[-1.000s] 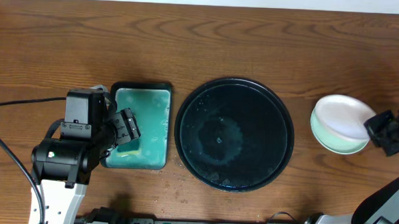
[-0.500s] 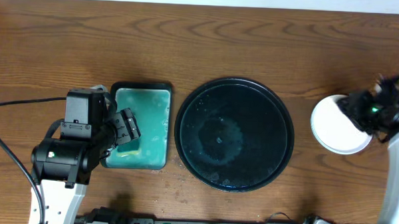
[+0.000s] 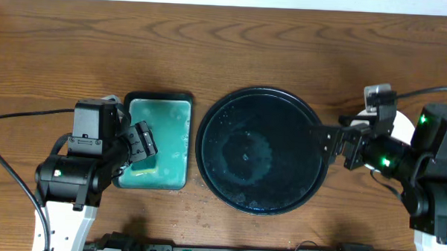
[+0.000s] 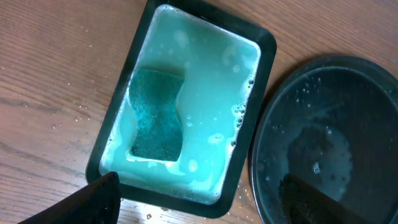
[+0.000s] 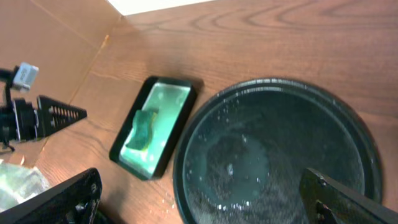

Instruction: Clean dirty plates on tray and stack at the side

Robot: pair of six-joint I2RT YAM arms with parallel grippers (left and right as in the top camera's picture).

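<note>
Over the right rim of the tray point(image 3: 283, 116) the right claw point(image 3: 333, 144) hangs spread wide, with nothing between its fingers. The plates point(image 3: 406, 130) are off the tray, at the right side of the surface point(image 3: 226, 44). They are almost wholly hidden under the right arm. Only a white sliver shows, so neither their number nor how squarely they sit can be told.

The task looks nearly done, and the step in hand seems to be getting that arm clear of the stack. To do it well, lift before swinging, so that neither wrist nor cable brushes the pile. Keep the fingers above the raised rim, not dragging across the wet tray. The left claw point(image 3: 143, 146), likewise released and empty, hovers over the basin point(image 3: 159, 96). It needs enough height not to dip into the liquid.

The tray holds no plate, just a thin film of water flecked with small bubbles and a paler ring in the middle. The basin, just beside the tray on its left, is filled with milky teal liquid, with foam along the wall nearer the tray. A green sponge point(image 4: 155, 115) lies soaking against the opposite wall.
</note>
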